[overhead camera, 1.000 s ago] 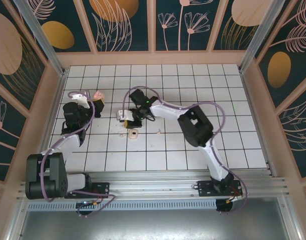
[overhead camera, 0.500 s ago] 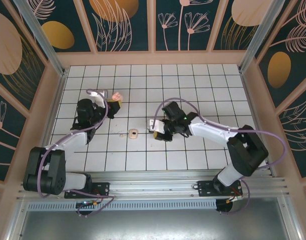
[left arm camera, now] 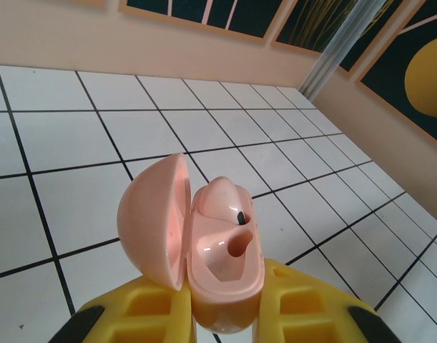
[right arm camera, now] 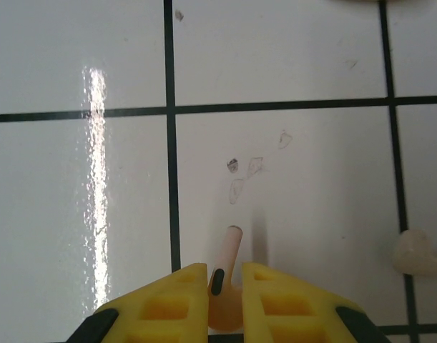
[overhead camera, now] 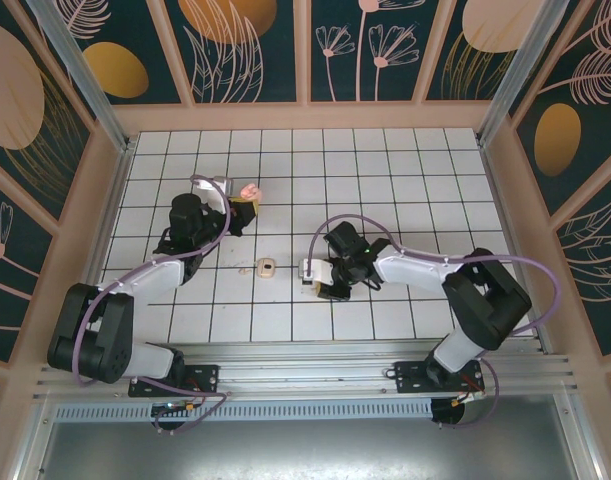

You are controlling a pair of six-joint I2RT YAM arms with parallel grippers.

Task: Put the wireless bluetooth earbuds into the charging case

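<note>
My left gripper (left arm camera: pixel 222 284) is shut on the charging case (left arm camera: pixel 219 250), a pale pink shell held upright with its lid (left arm camera: pixel 150 218) swung open to the left. One earbud (left arm camera: pixel 225 204) sits in the case's upper socket; the lower socket is an empty hole. In the top view the case (overhead camera: pixel 249 190) is lifted at the left-centre, in the left gripper (overhead camera: pixel 243 204). My right gripper (right arm camera: pixel 225 275) is shut on the other earbud (right arm camera: pixel 230 246), whose stem sticks out forward, low over a white tile. It is near the middle of the floor (overhead camera: pixel 311 273).
A small cream round thing with a dark centre (overhead camera: pixel 268 266) lies on the tiles between the grippers, with a tiny pale bit (overhead camera: pixel 243 269) to its left. Another small pale piece (right arm camera: pixel 417 256) lies just behind the right gripper. Wooden walls (overhead camera: pixel 305 116) ring the tiled floor.
The right gripper, shut all along, has swung from left of centre rightward and nearer the front. The left gripper has carried the open case to the right.
</note>
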